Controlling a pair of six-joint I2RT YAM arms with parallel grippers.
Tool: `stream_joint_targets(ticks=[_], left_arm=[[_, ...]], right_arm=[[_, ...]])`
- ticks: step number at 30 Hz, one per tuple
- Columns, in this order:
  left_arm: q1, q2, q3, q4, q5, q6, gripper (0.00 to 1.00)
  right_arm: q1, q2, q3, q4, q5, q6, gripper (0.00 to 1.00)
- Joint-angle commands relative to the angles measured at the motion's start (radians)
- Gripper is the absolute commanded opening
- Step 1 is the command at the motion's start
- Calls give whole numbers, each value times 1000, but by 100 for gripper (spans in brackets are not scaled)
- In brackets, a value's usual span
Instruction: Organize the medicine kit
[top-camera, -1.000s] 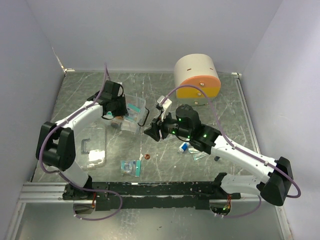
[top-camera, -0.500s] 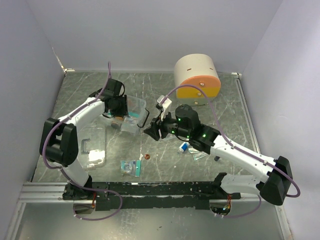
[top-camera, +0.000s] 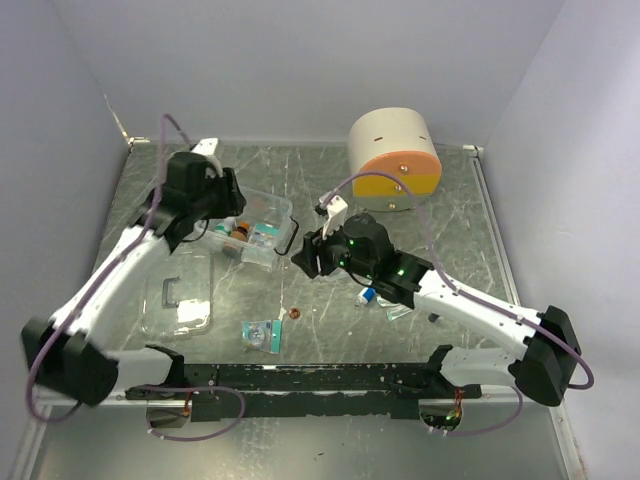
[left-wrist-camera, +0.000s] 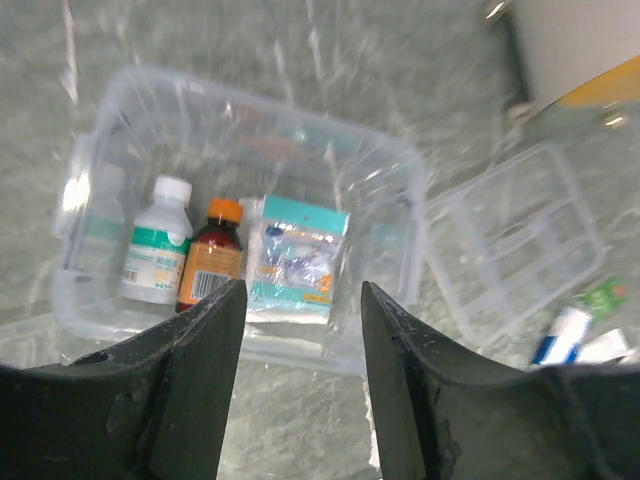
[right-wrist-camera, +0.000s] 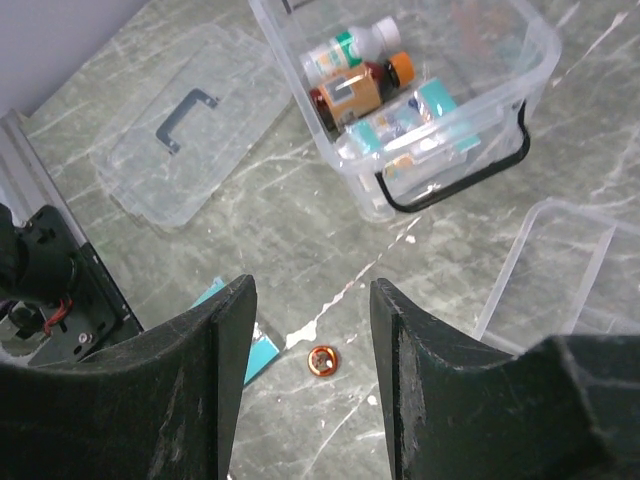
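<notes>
Briefly, here is what I logged from the console, view by view.

Top external.
- The medicine kit (top-camera: 262, 228), a clear box, sat at about 10 o'clock from the middle of the table (top-camera: 450, 220), uncovered.
- Its lid (top-camera: 180, 295) lay flat at 8 o'clock, apart from the box.
- A beige cabinet (top-camera: 393, 158) with an orange and yellow front stood at 1 o'clock.
- Loose on the table were a stray teal packet (top-camera: 262, 335) at 7 o'clock and a copper ring (top-camera: 294, 314) near it.
- A blue-and-white tube (top-camera: 368, 295) and a green sachet (top-camera: 398, 312) lay towards 5 o'clock.
- The left gripper (top-camera: 228, 203) hung over the kit's 10 o'clock corner.
- The right gripper (top-camera: 304, 258) was just beside the kit's 4 o'clock side.

Left wrist.
- I saw the jaws apart with nothing between them, above the kit.
- Inside, side by side, I counted a white bottle (left-wrist-camera: 150, 240), a brown bottle (left-wrist-camera: 210, 262) with an orange cap, and a teal pouch (left-wrist-camera: 295, 255).
- The divided tray (left-wrist-camera: 520, 235) lay on the table at 3 o'clock of the box, close to it.

Right wrist.
- The jaws were likewise spread, clasping nothing, above the table.
- The kit was at 12 o'clock, with its black handle (right-wrist-camera: 455, 187) looped round the near end.
- The tray was at 4 o'clock and the lid at 10 o'clock.
</notes>
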Motion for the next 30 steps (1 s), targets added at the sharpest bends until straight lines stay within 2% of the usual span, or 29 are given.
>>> stream_joint_targets(ticks=[1, 4, 6, 7, 18, 30], left_arm=[[3, -233, -98, 194, -26, 76, 65], [3, -350, -169, 277, -32, 107, 76], [3, -410, -217, 310, -60, 107, 90], [3, -434, -235, 323, -77, 101, 92], [3, -588, -332, 387, -200, 83, 94], [4, -613, -337, 368, -224, 68, 94]], right_arm=[[7, 27, -50, 43, -15, 64, 49], [47, 59, -58, 44, 28, 79, 50], [89, 86, -49, 34, 79, 86, 52], [114, 105, -41, 26, 103, 92, 52], [394, 433, 162, -139, 321, 184, 58], [449, 642, 334, -312, 392, 203, 62]])
